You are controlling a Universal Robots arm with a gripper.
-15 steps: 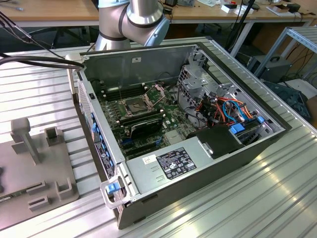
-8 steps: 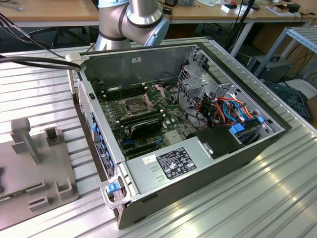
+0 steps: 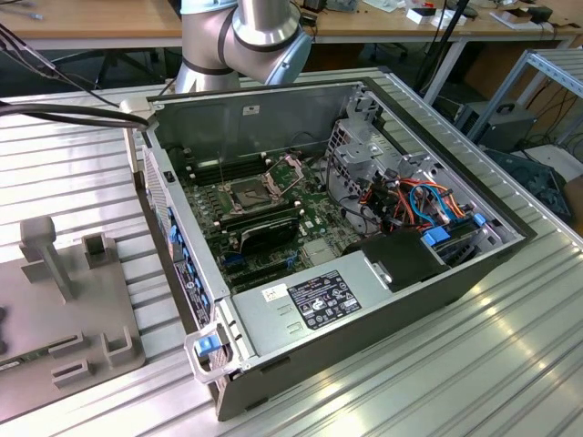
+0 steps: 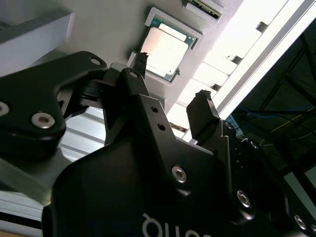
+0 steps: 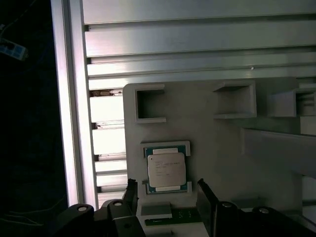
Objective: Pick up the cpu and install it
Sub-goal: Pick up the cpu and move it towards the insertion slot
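1. Black gripper (image 5: 166, 183), nearest in both wrist views, hangs with its two fingers (image 5: 131, 193) spread wide, wider than the chip beyond them. It holds nothing and touches nothing that I can see.
2. Just past the fingertips lies the cpu (image 5: 166, 169), with its silver-grey top upward. It sits flat in a shallow nest (image 5: 165, 144) whose raised lips hug two opposite edges. The fingers stand roughly in line with the two edges the lips leave free.
3. I judge the step in hand to be the approach for the pick, with the chip not yet gripped. To do it well:
   - Centre the gap over the chip.
   - Keep the fingers square to the free edges.
   - Come down straight, so that neither finger lands on the metal top or on a lip.
   - Close gently on the edges and keep the wafer level, since a tilt could jam it in the nest.
4. Around the nest spreads the grey fixture plate (image 5: 222, 153), which carries other open-sided pockets (image 5: 149, 104).
5. Beneath the plate runs the ribbed aluminium table (image 5: 197, 34).
6. Farther off, in the exterior view, the open computer case (image 3: 364, 350) rests on the same table, to the exterior view's right of the plate.
7. Deep inside the case is the motherboard socket (image 3: 248, 191); its hinged plate appears raised.
8. Farthest, the silver robot arm (image 3: 246, 32) rises behind the case.
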